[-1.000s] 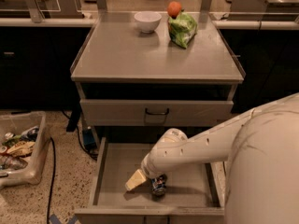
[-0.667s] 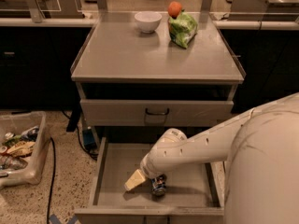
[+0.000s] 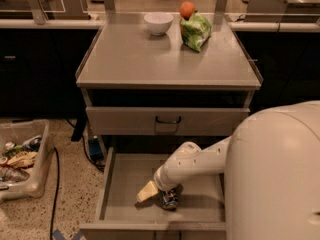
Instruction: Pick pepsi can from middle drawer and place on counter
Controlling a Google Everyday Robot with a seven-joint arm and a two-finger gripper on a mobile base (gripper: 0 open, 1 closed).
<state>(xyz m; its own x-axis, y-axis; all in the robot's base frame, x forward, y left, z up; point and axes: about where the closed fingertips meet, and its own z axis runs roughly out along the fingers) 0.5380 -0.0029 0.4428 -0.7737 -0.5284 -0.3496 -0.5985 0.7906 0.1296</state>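
The pepsi can (image 3: pixel 170 199), dark blue with a silver end, lies on the floor of the open middle drawer (image 3: pixel 125 184), near its front centre. My gripper (image 3: pixel 159 195) reaches down into the drawer from the right on its white arm and sits right at the can, on the can's left side, low over the drawer floor. The arm's end covers the can's top part. The counter (image 3: pixel 150 59) is the flat grey cabinet top above, at the centre of the view.
On the counter's back edge stand a white bowl (image 3: pixel 158 23), a green bag (image 3: pixel 195 31) and an orange fruit (image 3: pixel 187 9). The closed upper drawer front has a black handle (image 3: pixel 167 120). A bin of clutter (image 3: pixel 20 159) sits on the floor at left. My white body (image 3: pixel 280 179) fills the right foreground.
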